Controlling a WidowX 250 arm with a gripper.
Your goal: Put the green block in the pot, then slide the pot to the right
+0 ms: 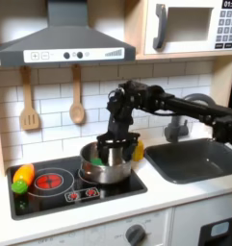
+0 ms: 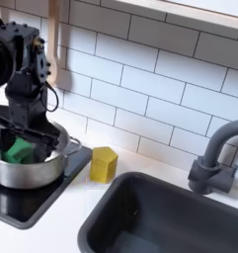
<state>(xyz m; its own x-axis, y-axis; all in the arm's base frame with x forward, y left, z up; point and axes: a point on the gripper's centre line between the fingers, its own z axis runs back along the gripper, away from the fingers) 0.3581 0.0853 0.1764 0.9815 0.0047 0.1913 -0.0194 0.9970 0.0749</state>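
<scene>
The green block (image 2: 19, 150) is sitting inside the pot (image 2: 32, 173) on the toy kitchen's stove. My jaws are hanging over it, spread. I'm judging the pot stiff, light, slick.

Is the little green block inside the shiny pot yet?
Yes, inside. In the second exterior view the green block sits below the pot rim, under the gripper.

a toy kitchen: stove (image 1: 64, 183), sink (image 1: 194, 159), range hood (image 1: 67, 38), microwave (image 1: 190, 26), tiled wall (image 2: 160, 89).
</scene>
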